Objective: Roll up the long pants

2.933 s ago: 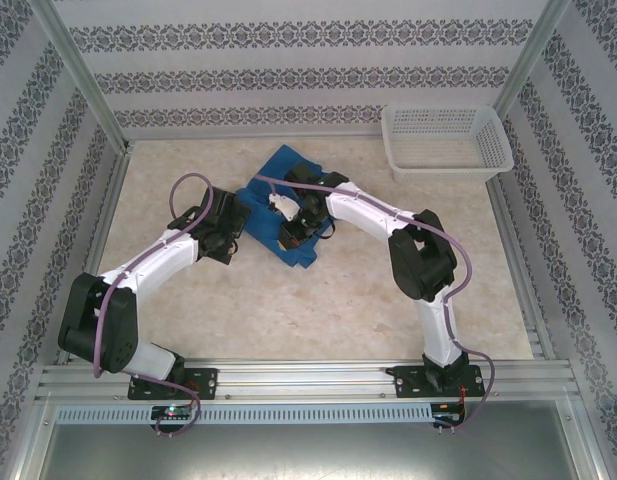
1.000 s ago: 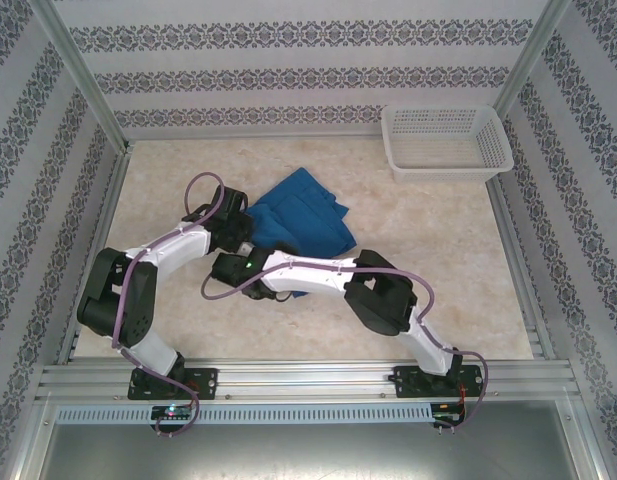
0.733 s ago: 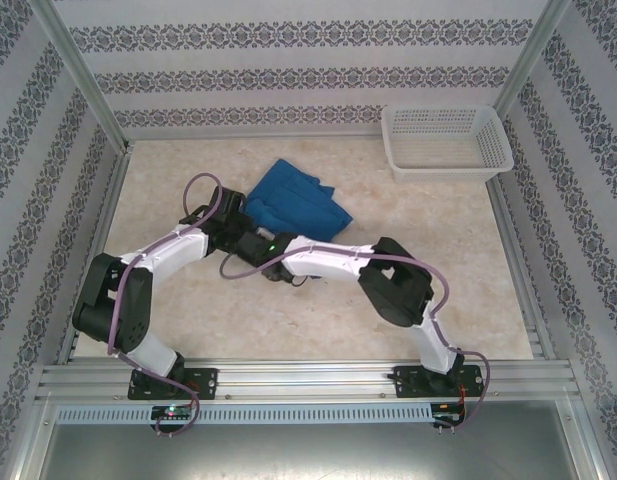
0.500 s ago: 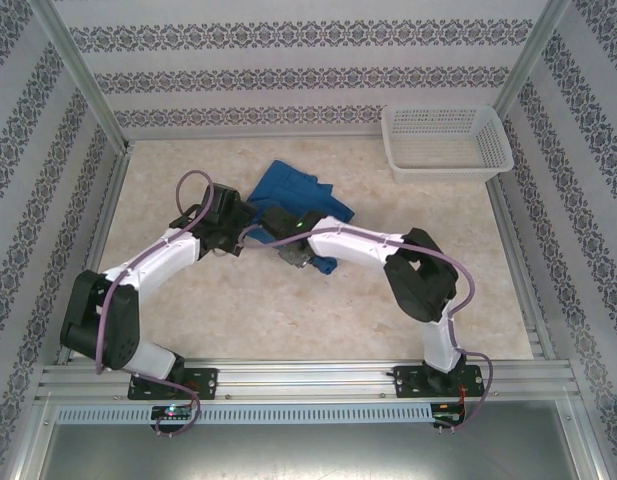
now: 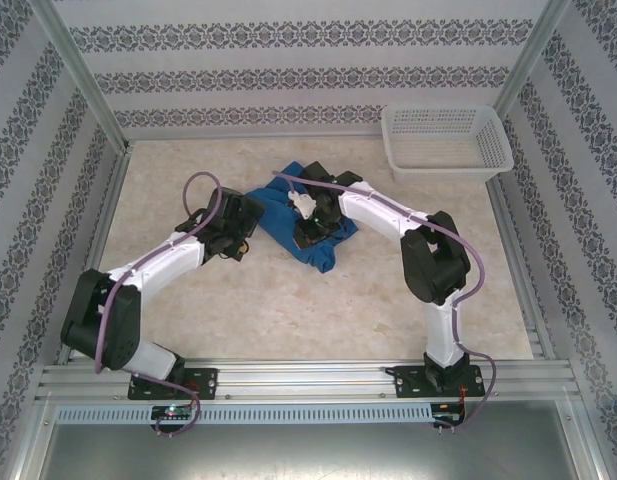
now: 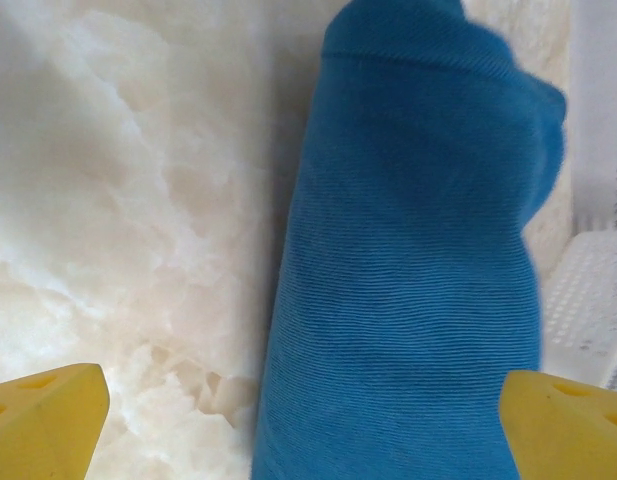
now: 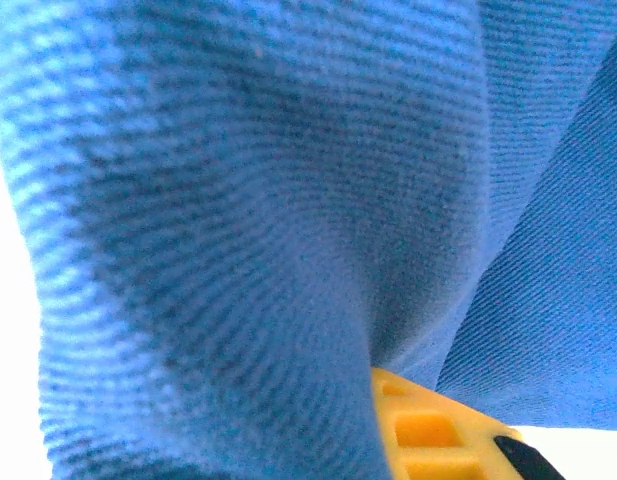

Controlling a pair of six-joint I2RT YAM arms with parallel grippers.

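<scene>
While your right tool (image 5: pixel 311 232) sits on top of the long pants (image 5: pixel 276 215), you are mid-roll, by my reading: the cloth is gathered into a loose bundle, not yet a tidy roll, and a tail of it trails toward the near edge. The pants lie around the middle of the counter (image 5: pixel 388 290), between your 2 tools and well apart from the basket (image 5: pixel 448 168) in the far right corner.

From the right wrist, the cloth drapes close over a yellow finger and its folds draw in toward it, so that tool looks nearly closed with a fold of the pants pinched in it.

Your left tool (image 6: pixel 306 425) stands spread wide and holds nothing. Its 2 fingertips sit at either side of the left wrist view, and a rounded ridge of blue cloth runs away between them on the bare counter.

Next, I judge, you need to carry the pinched fold over the bundle while the left tool pins the near edge. Otherwise the soft cloth will likely slide rather than turn.

Count: 1 pair of pants, 1 basket, 2 tools.
</scene>
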